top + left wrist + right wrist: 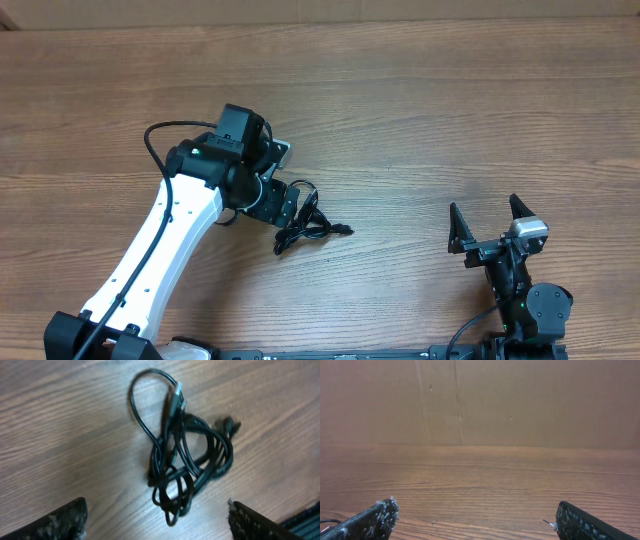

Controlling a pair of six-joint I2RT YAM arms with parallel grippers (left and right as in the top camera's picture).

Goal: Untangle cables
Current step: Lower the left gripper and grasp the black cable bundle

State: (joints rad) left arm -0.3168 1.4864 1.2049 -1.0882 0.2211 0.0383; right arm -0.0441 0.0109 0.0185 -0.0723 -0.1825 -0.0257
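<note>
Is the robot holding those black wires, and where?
Nothing is held. The left gripper and right gripper are open; the tangled thin black cables lie loose on the wooden table.

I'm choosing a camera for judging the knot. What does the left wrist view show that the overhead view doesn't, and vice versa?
Only the left wrist view: the cables close up, with their crossing loops and a plug end. Only the overhead view: the right gripper, open, well apart from them. Both: the cables bunched on the wooden table at the open left gripper.
</note>
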